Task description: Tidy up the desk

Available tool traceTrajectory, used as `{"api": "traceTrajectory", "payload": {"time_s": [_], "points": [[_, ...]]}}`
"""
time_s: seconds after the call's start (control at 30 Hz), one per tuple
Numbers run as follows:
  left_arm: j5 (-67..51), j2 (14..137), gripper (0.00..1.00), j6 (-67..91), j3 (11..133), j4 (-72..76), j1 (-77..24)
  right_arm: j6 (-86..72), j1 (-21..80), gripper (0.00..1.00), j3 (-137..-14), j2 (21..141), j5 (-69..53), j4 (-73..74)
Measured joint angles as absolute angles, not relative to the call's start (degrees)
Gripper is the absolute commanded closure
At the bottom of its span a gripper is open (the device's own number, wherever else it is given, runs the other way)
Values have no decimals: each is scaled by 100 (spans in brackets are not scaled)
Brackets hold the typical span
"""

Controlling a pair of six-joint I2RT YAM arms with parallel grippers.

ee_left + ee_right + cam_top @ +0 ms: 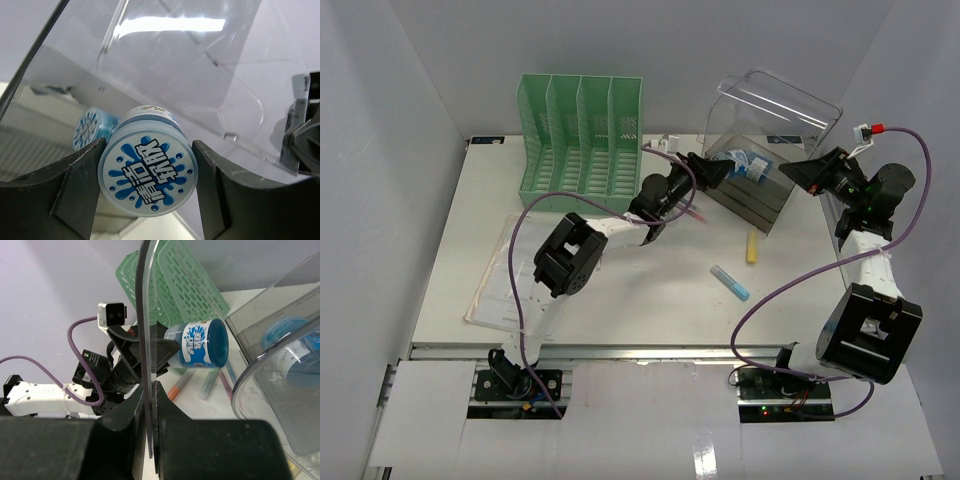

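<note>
On the white desk [650,290] a clear plastic box [760,195] stands at the back right with its lid [785,100] raised. My right gripper [802,172] is shut on the lid's edge [145,315], the thin clear sheet pinched between its fingertips [160,395]. My left gripper [730,168] reaches to the box's open front and is shut on a blue-and-white jar [147,175], both fingers against its sides. The same jar [200,346] shows sideways in the right wrist view. Another blue jar [292,340] lies inside the box.
A green file rack [582,130] stands at the back left. Papers [505,275] lie at the left front. A yellow marker [752,246] and a blue marker [730,282] lie mid-desk. Several pens [185,382] lie under the left gripper.
</note>
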State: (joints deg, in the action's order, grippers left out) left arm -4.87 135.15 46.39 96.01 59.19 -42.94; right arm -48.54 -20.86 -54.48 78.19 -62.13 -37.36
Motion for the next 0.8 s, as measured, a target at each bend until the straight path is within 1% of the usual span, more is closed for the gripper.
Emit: {"api": "traceTrajectory", "payload": {"time_s": [0.3, 0.6, 0.67, 0.8], "points": [[-163, 14265, 97, 4272, 10476, 5948, -4306, -5008, -2086, 91, -5448, 7819, -6234, -3823], [586, 14641, 96, 3887, 11050, 5635, -4388, -5081, -2086, 91, -5448, 7819, -6239, -3876], [752, 14695, 95, 3810, 11203, 5541, -4419, -5082, -2086, 91, -5448, 7819, -6247, -3876], [1012, 14794, 87, 3649, 11560, 5270, -4476, -5083, -2086, 91, -5448, 7816, -6254, -3876]]}}
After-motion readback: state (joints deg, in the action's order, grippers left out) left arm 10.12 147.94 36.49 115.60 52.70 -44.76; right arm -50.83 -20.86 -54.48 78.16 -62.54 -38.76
